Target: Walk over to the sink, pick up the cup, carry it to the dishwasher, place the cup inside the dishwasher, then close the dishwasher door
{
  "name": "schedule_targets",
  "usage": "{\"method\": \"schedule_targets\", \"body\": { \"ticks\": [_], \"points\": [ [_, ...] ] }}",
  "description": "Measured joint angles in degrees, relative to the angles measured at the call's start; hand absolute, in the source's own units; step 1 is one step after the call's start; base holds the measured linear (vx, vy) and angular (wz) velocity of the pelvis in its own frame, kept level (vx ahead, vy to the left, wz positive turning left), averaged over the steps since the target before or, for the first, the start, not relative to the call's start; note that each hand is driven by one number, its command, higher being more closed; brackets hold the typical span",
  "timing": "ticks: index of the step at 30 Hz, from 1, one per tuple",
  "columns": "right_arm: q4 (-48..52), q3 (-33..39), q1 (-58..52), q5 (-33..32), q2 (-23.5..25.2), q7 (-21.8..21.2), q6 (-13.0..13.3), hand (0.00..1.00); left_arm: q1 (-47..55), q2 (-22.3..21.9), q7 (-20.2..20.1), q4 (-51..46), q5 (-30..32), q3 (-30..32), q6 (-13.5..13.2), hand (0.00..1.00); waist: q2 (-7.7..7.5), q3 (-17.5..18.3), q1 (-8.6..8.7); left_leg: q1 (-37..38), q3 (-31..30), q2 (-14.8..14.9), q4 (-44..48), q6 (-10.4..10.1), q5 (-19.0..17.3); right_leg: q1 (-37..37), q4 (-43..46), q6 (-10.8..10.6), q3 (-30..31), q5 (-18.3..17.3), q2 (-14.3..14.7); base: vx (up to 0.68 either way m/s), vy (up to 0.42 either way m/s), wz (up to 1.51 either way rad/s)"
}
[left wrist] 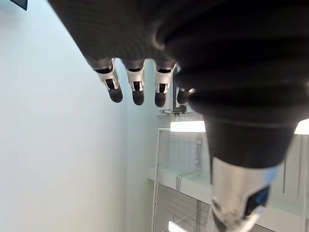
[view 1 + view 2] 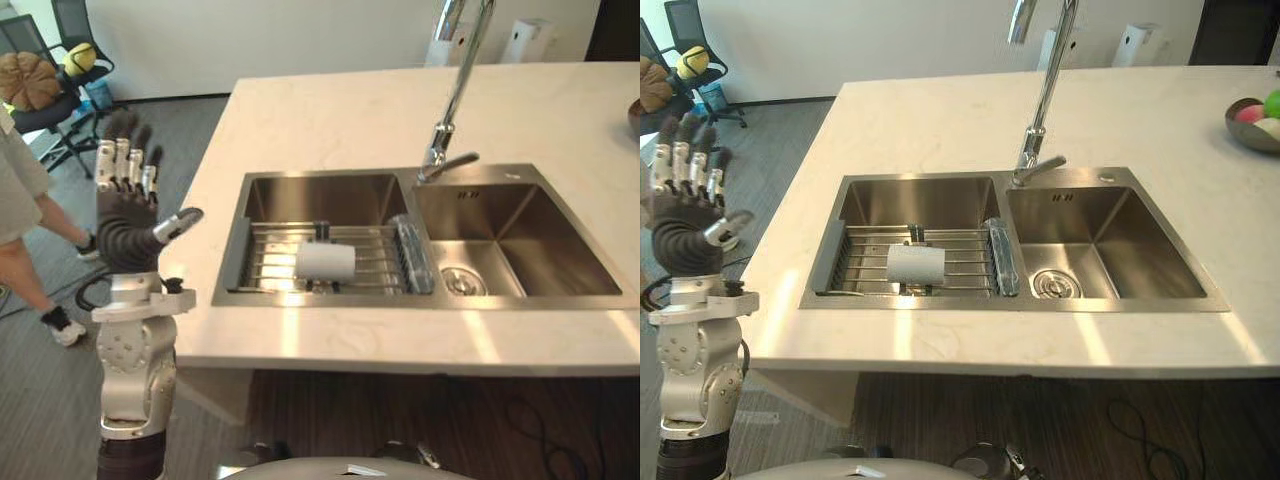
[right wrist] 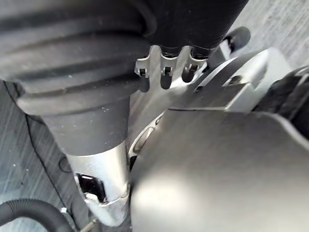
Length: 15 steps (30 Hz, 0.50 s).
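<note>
A white cup (image 2: 326, 261) lies on its side on a wire rack (image 2: 270, 255) across the left basin of a steel double sink (image 2: 400, 299). My left hand (image 2: 125, 215) is raised upright off the counter's left edge, well to the left of the cup. Its fingers (image 1: 136, 89) are straight and hold nothing. My right hand (image 3: 104, 183) hangs low beside my body with relaxed fingers (image 3: 166, 70), also holding nothing.
A tall faucet (image 2: 455, 90) rises behind the divider between the basins. A clear ribbed item (image 2: 415, 250) leans at the rack's right end. The pale countertop (image 2: 330, 110) surrounds the sink, with a bowl of fruit (image 2: 1252, 120) far right. A person (image 2: 20, 200) and office chairs (image 2: 50, 90) are at left.
</note>
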<state>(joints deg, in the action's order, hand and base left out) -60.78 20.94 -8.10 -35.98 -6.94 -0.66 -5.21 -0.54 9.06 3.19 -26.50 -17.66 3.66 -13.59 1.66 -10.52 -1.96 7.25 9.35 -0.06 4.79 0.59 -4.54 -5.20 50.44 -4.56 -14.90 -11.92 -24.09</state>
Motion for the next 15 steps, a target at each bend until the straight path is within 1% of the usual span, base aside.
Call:
{"method": "schedule_targets", "body": {
  "ticks": [1,2,3,4,5,6,8,10,12,13,15],
  "points": [
    [0.5,-0.1,0.0,0.1,0.1,0.1,-0.3,0.0,-0.2,0.0,0.2,1.1,0.0,-0.7,0.2,0.0,0.2,-0.1,0.25,-0.1,-0.5,0.9,0.0,-0.4,-0.2,-1.1,-2.6,-0.2,0.3,-1.5,1.6,0.18,-0.082,0.44],
    [2.1,-0.6,-0.6,0.4,0.8,0.7,-0.8,0.0,-0.4,0.4,0.3,4.1,0.7,-2.4,0.4,0.0,0.55,-0.1,0.76,-0.4,-1.2,2.6,0.1,-1.9,-0.2,-1.3,-11.8,-1.1,0.5,-1.7,5.4,0.14,-0.103,0.67],
    [2.6,-0.7,-1.3,0.4,2.0,1.7,-1.9,0.0,-0.7,2.4,0.4,6.2,1.6,-4.1,0.8,0.0,-1.66,0.0,1.06,-0.6,-2.6,2.4,0.1,-3.1,-0.4,-0.8,-21.8,-1.5,0.3,4.3,6.4,0.15,-0.14,0.68],
    [2.1,-0.7,-1.4,0.4,2.7,2.2,-2.4,0.0,-0.8,3.5,0.3,7.0,1.8,-4.4,0.9,0.0,-3.72,-0.1,1.03,-0.3,-3.2,1.5,0.2,-3.7,-0.6,-1.0,-25.1,-2.6,0.1,7.0,6.2,0.21,-0.213,0.42],
    [1.0,-0.4,-1.4,0.4,2.5,2.6,-2.8,0.0,-0.4,3.1,0.4,8.6,2.0,-4.9,1.5,0.0,-3.54,0.6,0.54,-0.3,-3.7,2.6,0.3,-4.8,-1.0,1.3,-28.6,-3.5,-0.2,4.9,7.8,0.28,-0.255,0.1],
    [0.7,-0.3,-1.5,0.4,1.5,2.4,-2.7,0.0,-0.5,2.6,0.3,9.7,2.0,-5.8,1.9,0.0,-1.29,0.7,0.34,-0.8,-4.0,4.7,0.4,-5.5,-1.1,2.4,-32.5,-2.7,-1.3,6.2,10.6,0.27,-0.231,0.0],
    [0.7,0.2,-1.2,0.4,-0.1,2.1,-2.9,0.0,-0.5,2.3,-0.9,9.7,2.1,-6.8,2.0,0.0,0.93,0.7,0.29,-1.4,-3.9,6.4,0.0,-5.9,-0.8,3.3,-36.4,-2.0,-1.8,7.5,13.0,0.2,-0.142,-0.12],
    [-0.1,1.3,-1.2,0.3,-1.1,1.9,-3.0,0.0,-0.5,2.1,-2.4,9.8,2.5,-8.1,1.9,0.0,1.71,1.2,0.62,-0.5,-3.3,7.4,0.0,-5.9,-0.8,5.5,-39.9,-1.2,-1.7,8.7,14.4,0.17,-0.082,-0.24],
    [-1.0,2.5,-1.3,0.0,-2.7,1.6,-3.8,0.0,-0.3,2.2,-4.5,9.8,4.8,-11.4,1.6,0.0,1.64,1.9,0.63,-0.2,-3.1,7.4,0.0,-5.9,-0.8,7.9,-44.6,-1.2,-1.7,10.6,15.2,0.11,-0.031,-0.19],
    [-0.9,2.5,-1.1,-0.3,-2.9,1.1,-3.9,0.0,-0.3,2.2,-5.0,9.7,5.9,-12.1,1.1,0.0,1.93,2.2,0.66,-0.2,-3.1,7.2,0.0,-5.7,-0.9,8.1,-45.8,-1.4,-1.7,11.2,15.3,0.08,0.003,-0.09],
    [-0.9,2.4,-0.6,-0.3,-3.5,0.3,-4.0,0.0,-0.1,2.6,-6.0,9.8,10.7,-13.5,-0.7,0.0,1.88,2.2,0.73,-0.8,-3.1,6.8,-0.3,-5.5,-1.0,8.2,-48.5,-1.6,-1.7,12.9,15.3,0.06,0.044,-0.02]
  ]
}}
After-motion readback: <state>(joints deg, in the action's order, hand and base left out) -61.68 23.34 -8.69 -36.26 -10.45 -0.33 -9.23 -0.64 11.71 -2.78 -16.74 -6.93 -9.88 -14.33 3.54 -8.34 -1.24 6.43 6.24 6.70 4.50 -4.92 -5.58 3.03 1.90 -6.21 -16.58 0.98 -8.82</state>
